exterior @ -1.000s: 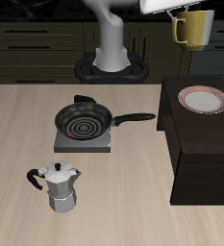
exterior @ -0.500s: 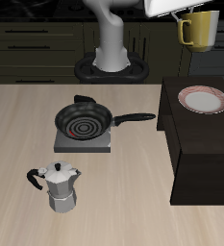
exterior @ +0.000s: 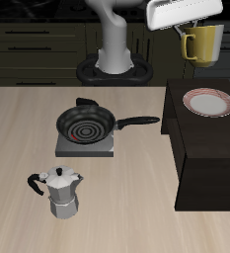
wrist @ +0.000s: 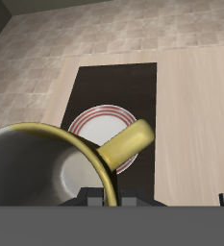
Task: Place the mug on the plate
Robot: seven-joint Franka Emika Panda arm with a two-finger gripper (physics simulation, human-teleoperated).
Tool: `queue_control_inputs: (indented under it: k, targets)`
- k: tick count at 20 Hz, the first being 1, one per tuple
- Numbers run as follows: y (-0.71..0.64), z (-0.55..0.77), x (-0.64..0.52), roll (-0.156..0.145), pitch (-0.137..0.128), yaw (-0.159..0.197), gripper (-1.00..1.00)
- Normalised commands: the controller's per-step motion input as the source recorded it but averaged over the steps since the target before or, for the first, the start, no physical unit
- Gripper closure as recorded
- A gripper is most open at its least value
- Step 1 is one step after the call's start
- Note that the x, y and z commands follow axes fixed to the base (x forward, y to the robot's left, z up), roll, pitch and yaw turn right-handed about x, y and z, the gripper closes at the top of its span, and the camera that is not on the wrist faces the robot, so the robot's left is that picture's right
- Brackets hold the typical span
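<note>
The yellow-olive mug (exterior: 202,43) hangs in the air, held at its rim by my gripper (exterior: 191,27), which is shut on it. It sits well above the white plate (exterior: 207,102) with the reddish-brown rim band, which rests on a dark raised block (exterior: 207,148). In the wrist view the mug (wrist: 56,163) fills the foreground, its pale inside and loop handle showing, and the plate (wrist: 102,128) lies below, partly hidden by the mug's rim and handle. My fingertips show at the bottom of that view, by the mug's rim.
A black frying pan (exterior: 85,125) with a spiral base sits on a grey stove plate mid-table. A silver moka pot (exterior: 60,192) with a black handle stands nearer the table's front edge. Dark cabinets line the back.
The gripper and mug have dropped lower, and drifted slightly toward the spot above the plate. Nothing else moved.
</note>
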Motion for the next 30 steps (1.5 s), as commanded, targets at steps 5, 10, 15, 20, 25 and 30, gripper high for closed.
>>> queue_control_inputs:
  k: [5, 10, 15, 20, 25, 30]
  targets:
    - [0.08, 0.04, 0.13, -0.008, 0.007, -0.001, 1.00]
    - [0.15, -0.08, 0.06, 0.012, 0.017, 0.004, 1.00]
    - [0.04, -0.13, 0.07, -0.002, 0.021, -0.002, 1.00]
    - [-0.11, -0.10, 0.17, -0.055, 0.022, -0.015, 1.00]
    - [-0.07, -0.05, 0.14, -0.015, 0.013, 0.004, 1.00]
    - [-0.03, -0.11, 0.18, -0.006, 0.018, 0.011, 1.00]
